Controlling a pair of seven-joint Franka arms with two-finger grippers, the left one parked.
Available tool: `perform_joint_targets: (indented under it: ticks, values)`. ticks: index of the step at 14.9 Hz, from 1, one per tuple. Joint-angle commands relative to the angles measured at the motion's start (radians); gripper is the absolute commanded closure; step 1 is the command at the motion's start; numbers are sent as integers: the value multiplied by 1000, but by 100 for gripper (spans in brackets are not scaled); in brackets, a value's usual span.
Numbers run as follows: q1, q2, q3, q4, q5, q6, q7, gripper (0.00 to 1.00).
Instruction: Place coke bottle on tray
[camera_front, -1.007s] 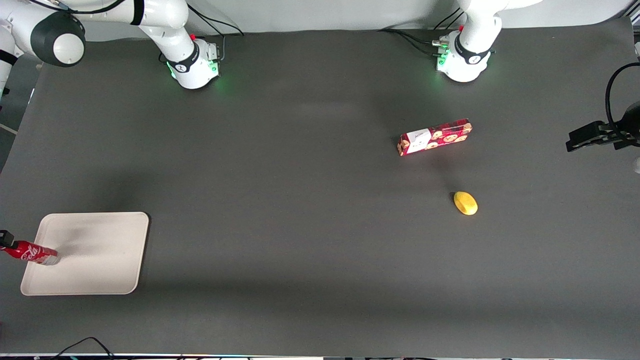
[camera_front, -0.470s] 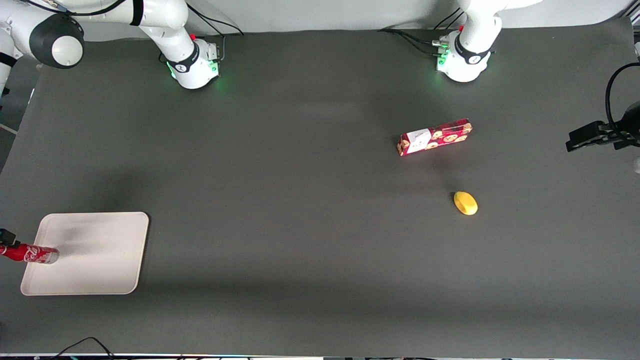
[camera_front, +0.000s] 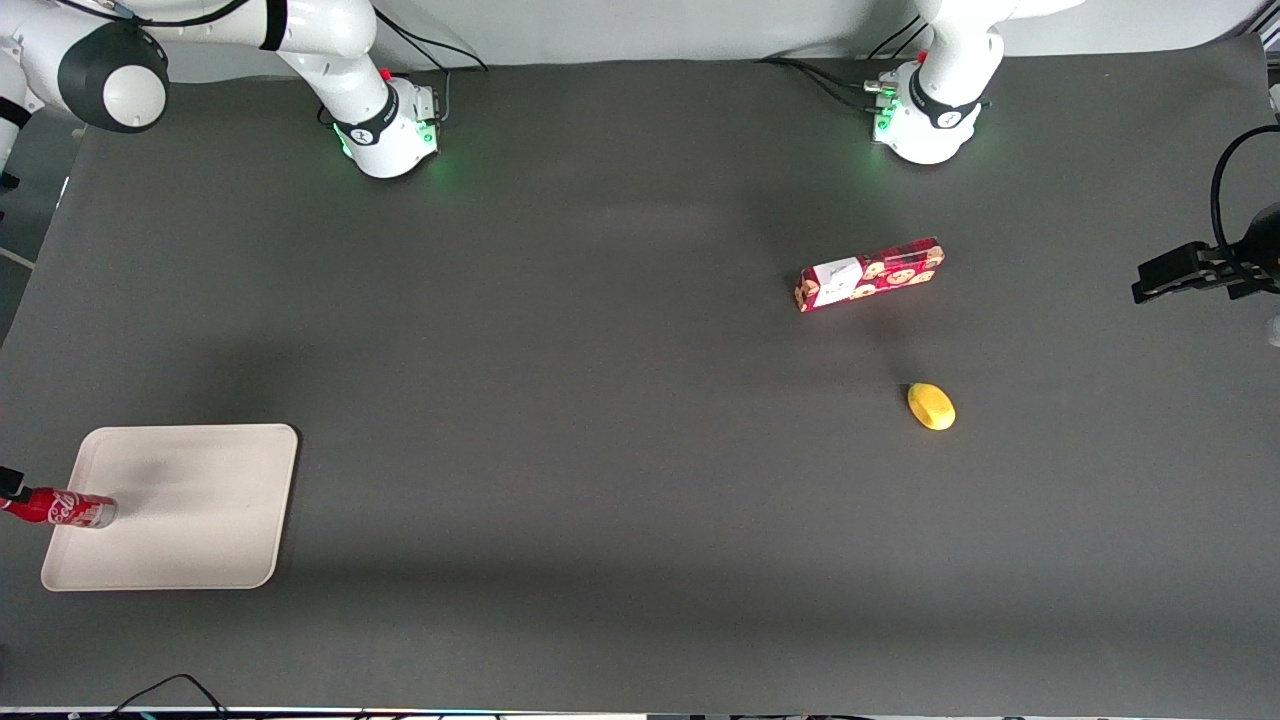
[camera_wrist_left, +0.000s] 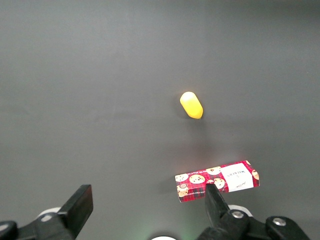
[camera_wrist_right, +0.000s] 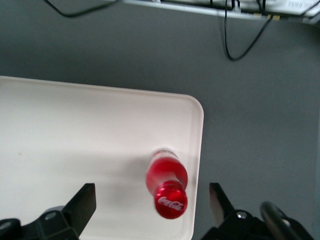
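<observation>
The coke bottle (camera_front: 62, 509) is a slim red bottle with a white script logo. It stands upright on the cream tray (camera_front: 190, 510), close to the tray's rim at the working arm's end of the table. Its red cap (camera_wrist_right: 170, 204) faces the wrist camera, and the tray's rim (camera_wrist_right: 198, 150) runs just beside it. My right gripper (camera_wrist_right: 151, 199) hovers above the bottle, open wide, its two black fingers (camera_wrist_right: 80, 202) well apart from the cap on either side. Only one dark fingertip (camera_front: 9, 483) shows at the front view's edge.
A flat red snack box with cookie pictures (camera_front: 869, 274) and a small yellow lemon-like object (camera_front: 931, 406) lie toward the parked arm's end of the table. Cables (camera_wrist_right: 235, 35) hang along the table's edge near the tray.
The bottle's top has shifted a little and the bottle now reads straighter on the tray. The gripper's dark finger has slid farther toward the front view's edge.
</observation>
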Motion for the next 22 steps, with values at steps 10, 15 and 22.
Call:
perform_joint_targets:
  ticks: [10,15,22]
  values:
    - [347,-635,-3,-438,-137,-361,468,0]
    - [452,-897,-3,-686,-137,-400,592,0]
    - [489,-1072,-1,-805,-137,-465,629,0]
